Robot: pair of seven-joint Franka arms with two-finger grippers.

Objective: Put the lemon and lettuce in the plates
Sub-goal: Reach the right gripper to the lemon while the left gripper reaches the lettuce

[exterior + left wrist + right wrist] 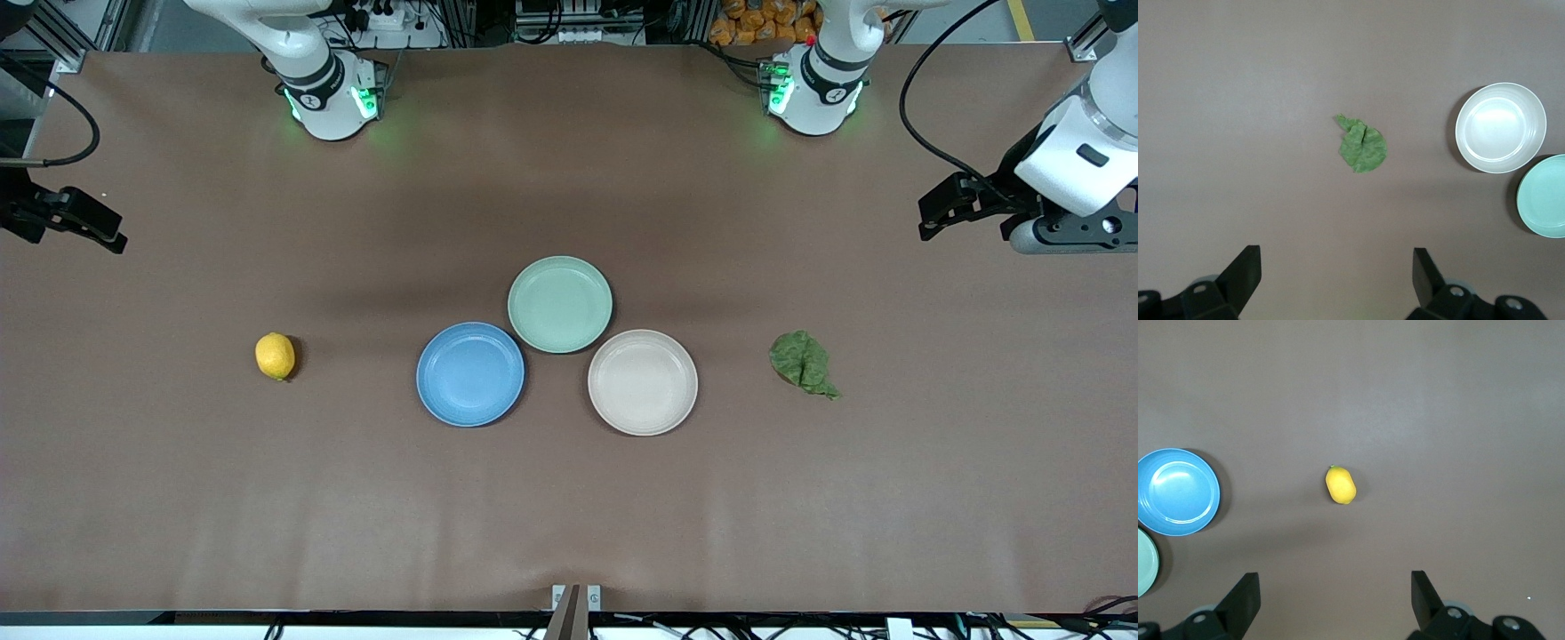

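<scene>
Starting cold: both pincers spread, empty, up over the counter (569,516) ends. Left pincer (1337,273) hangs above the lettuce (804,363), which lies flat beside the beige plate (642,382), toward the left arm's end. Right pincer (1335,593) hangs above the lemon (275,356), well apart from the blue plate (470,374). Lemon looks firm, smooth, likely to roll; you should pinch across its middle. Lettuce looks limp and light; take it at the bunched centre, not the pointed tip.

Matt brown table (569,516), wrinkly lettuce (803,362)
</scene>
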